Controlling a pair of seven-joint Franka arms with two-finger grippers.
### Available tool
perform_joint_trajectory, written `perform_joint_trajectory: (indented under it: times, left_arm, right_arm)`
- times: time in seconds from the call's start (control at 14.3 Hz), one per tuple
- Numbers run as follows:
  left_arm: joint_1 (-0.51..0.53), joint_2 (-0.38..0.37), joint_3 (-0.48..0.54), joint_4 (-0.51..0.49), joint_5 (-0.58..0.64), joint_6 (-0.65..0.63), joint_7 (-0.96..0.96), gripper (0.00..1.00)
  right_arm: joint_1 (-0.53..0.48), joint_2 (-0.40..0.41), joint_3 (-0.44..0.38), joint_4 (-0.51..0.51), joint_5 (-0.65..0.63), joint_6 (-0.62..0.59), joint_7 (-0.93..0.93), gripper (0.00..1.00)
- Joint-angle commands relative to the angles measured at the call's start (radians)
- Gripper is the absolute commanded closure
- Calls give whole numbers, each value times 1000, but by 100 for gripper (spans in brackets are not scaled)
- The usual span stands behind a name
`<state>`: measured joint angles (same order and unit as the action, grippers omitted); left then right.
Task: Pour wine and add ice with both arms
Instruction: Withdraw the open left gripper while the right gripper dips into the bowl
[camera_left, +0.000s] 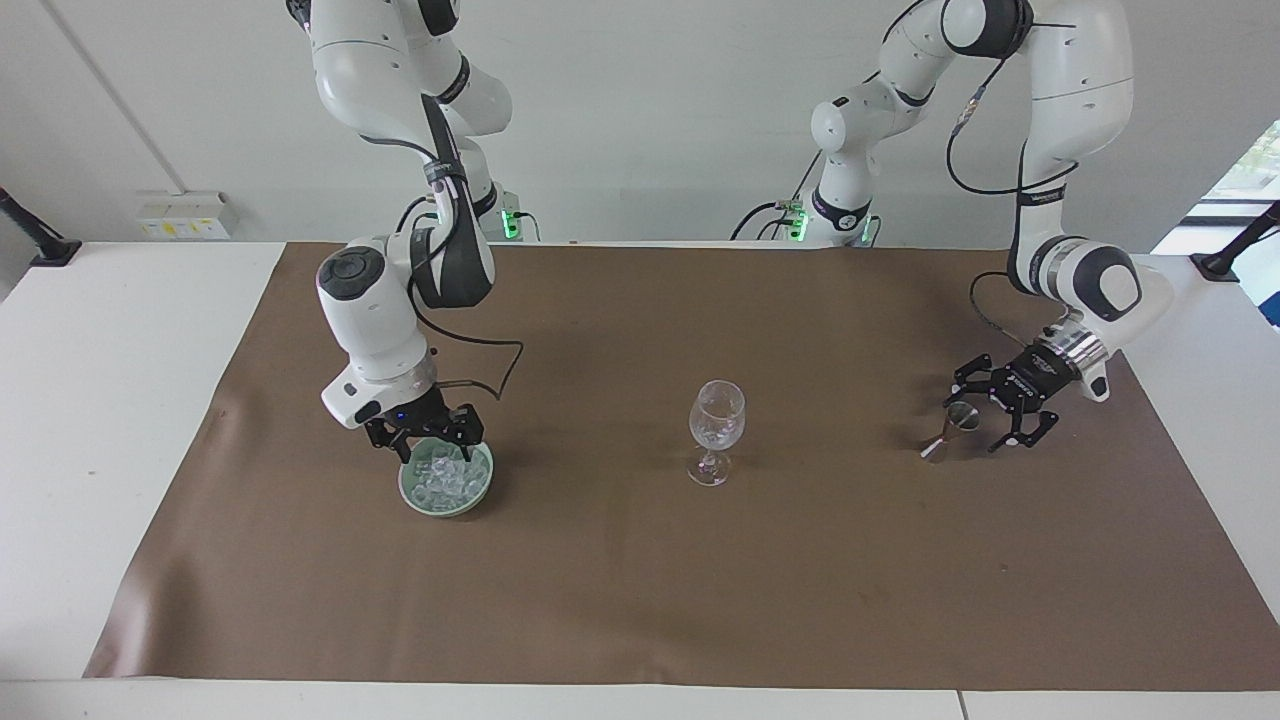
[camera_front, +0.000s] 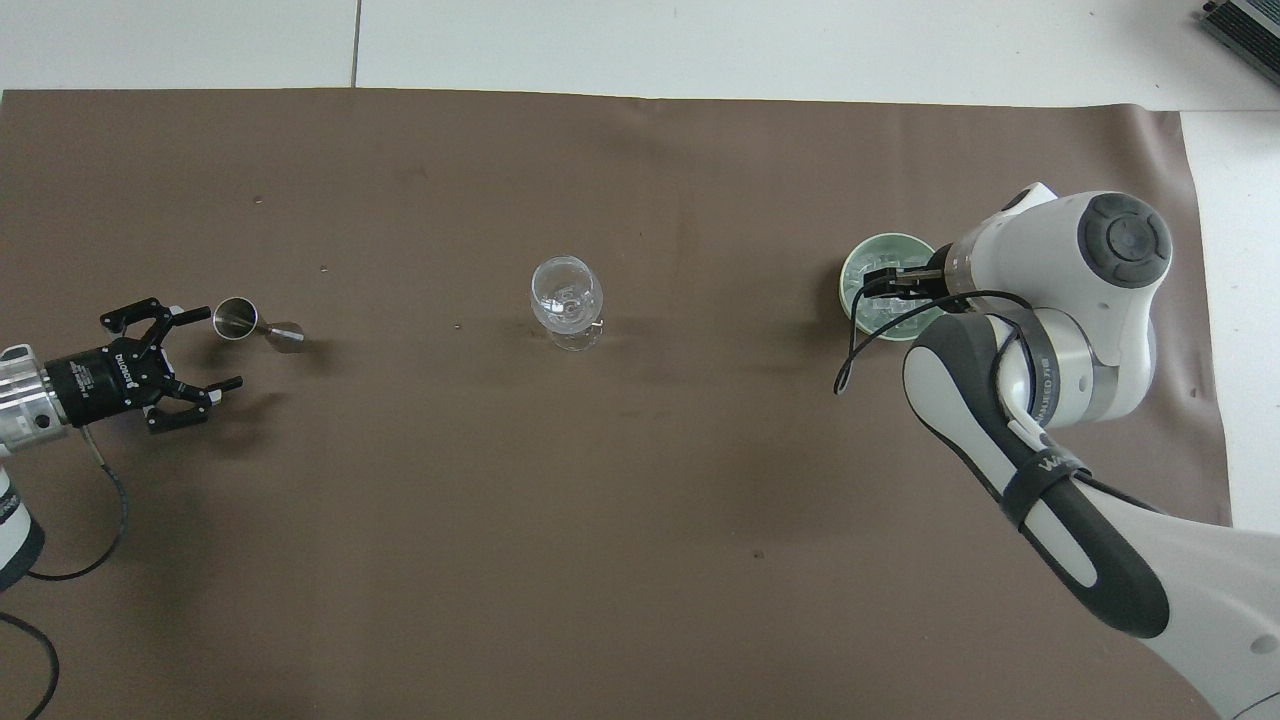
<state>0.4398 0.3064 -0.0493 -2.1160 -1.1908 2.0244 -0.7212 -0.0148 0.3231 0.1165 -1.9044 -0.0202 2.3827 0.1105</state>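
Note:
A clear wine glass (camera_left: 717, 415) stands upright at the middle of the brown mat; it also shows in the overhead view (camera_front: 567, 295). The ice (camera_left: 447, 482) is heaped in a pale green bowl (camera_left: 404, 487) toward the right arm's end. My right gripper (camera_left: 432, 445) is down at the bowl's top, over the ice (camera_front: 872, 312); in the overhead view the right gripper (camera_front: 880, 285) covers part of the bowl (camera_front: 890, 238). My left gripper (camera_left: 985, 415) is open and empty beside a small metal jigger (camera_left: 955, 425) standing upright on the mat.
The brown mat (camera_left: 640, 600) covers most of the white table. In the overhead view the jigger (camera_front: 245, 322) stands just off the fingertips of the left gripper (camera_front: 212, 347). The right arm's elbow hangs over the mat near the bowl.

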Motion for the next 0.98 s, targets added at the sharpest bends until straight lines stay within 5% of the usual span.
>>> perform_joint_trajectory:
  times: [0.0,0.35,0.91]
  left_arm:
    - [11,-64,2,37,173,-16,-41,0]
    - [11,-116,23,157,413,-113,-27,0]
    - [-67,-251,11,240,678,-135,95,0]
  right_arm:
    - [-2,39,3,25,-1,41,3,17]
    - [-2,53,3,41,-4,43,3,34]
    - [9,54,3,42,-1,32,35,34]
